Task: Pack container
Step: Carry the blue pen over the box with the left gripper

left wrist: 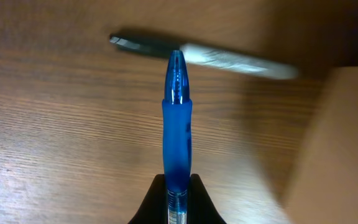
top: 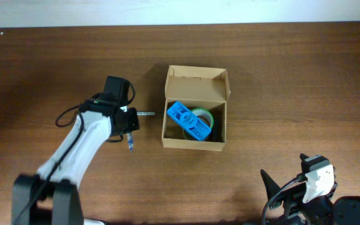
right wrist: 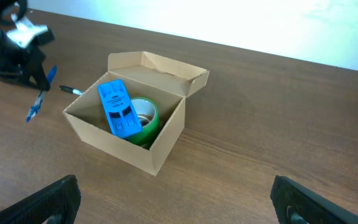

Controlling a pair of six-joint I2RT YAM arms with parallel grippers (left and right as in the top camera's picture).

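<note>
The container point(top: 193, 143) holds 2 items: blue case point(top: 189, 120), green tape point(top: 205, 115). Left gripper point(left wrist: 177, 190) clamps a pen point(left wrist: 178, 118), marker point(left wrist: 229, 60) unpacked; right gripper point(right wrist: 176, 193) gapes wide.

I see a dark brown, wood-grain table point(top: 292, 75) filling the overhead view, with a pale band beyond its far edge. A tan cardboard box point(top: 192, 144) sits on the wood a little right of centre. Its lid flap is open and stands up on the far side. Just left of the box, a slim marker point(top: 147, 114) lies flat on the table and points toward the box's left wall. A small gap seems to separate them. In my left wrist view the marker point(left wrist: 216, 57) lies at a slant and is blurred, with its dark end away from the box point(left wrist: 334, 149) and its pale end nearer it.
</note>
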